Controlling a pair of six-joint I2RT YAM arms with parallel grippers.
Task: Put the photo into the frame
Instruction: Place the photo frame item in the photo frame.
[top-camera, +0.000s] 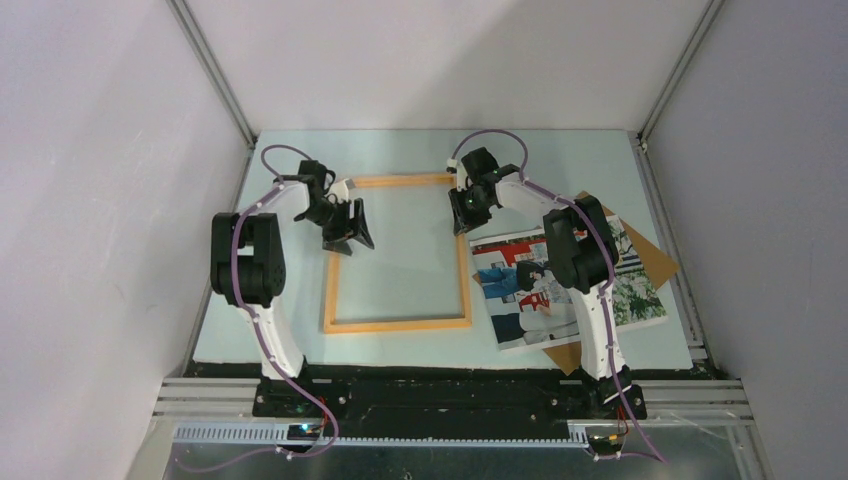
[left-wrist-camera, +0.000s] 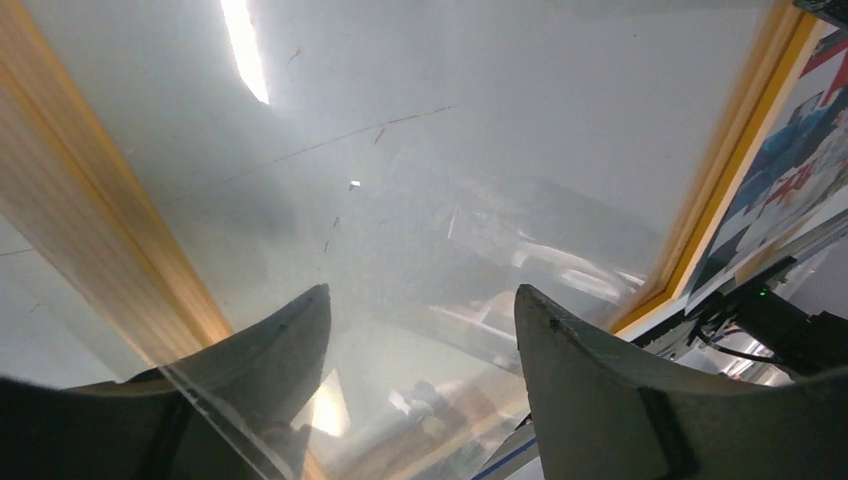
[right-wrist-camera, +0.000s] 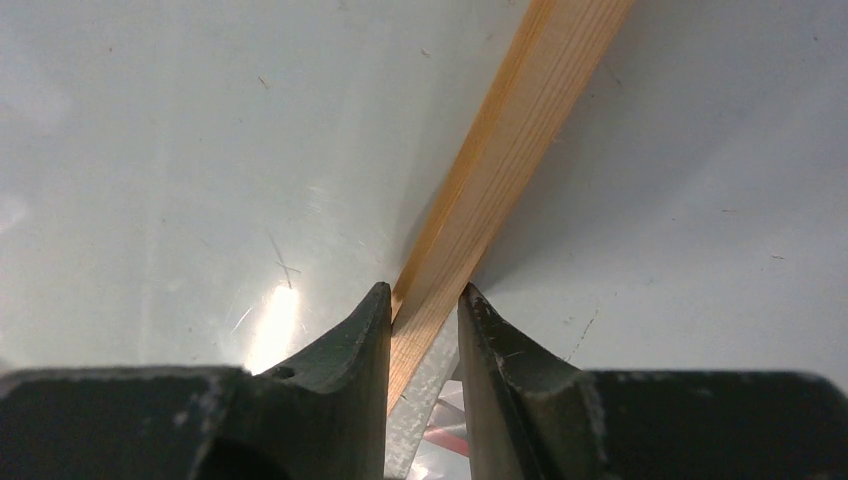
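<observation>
Arms stand at the near edge of a pale blue-green desk (top-camera: 560, 160) in the top view. A thin rectangular light-orange wooden frame (top-camera: 400, 324) lies flat on the desk at the middle. The left claw (top-camera: 348, 232) hangs over the far part of the frame's left rail. The right claw (top-camera: 465, 213) is down on the far half of the frame's right rail. The rectangular glossy colour photo (top-camera: 515, 290) with a white border lies face up just right of the frame, slightly turned and outside it. The right arm crosses over part of the print. A plain brown backing board (top-camera: 652, 258) lies under the photo, and its corners stick out on the right and near sides.

From the left wrist, the left claw (left-wrist-camera: 420, 335) is released, its two grey fingers (left-wrist-camera: 565, 370) spread wide with nothing clamped between them. Below it lies a clear glossy pane (left-wrist-camera: 420, 180) that carries bright reflections, bordered by the frame's rails on the left and right. A strip of the photo (left-wrist-camera: 800, 150) shows beyond the right rail.

From the right wrist, the right claw (right-wrist-camera: 424, 320) is clenched on the frame (right-wrist-camera: 510, 130). Its dark fingers (right-wrist-camera: 350, 340) press either side of one wooden rail, which runs diagonally away from them. A sliver of the clear pane shows beneath the rail between the fingers.
</observation>
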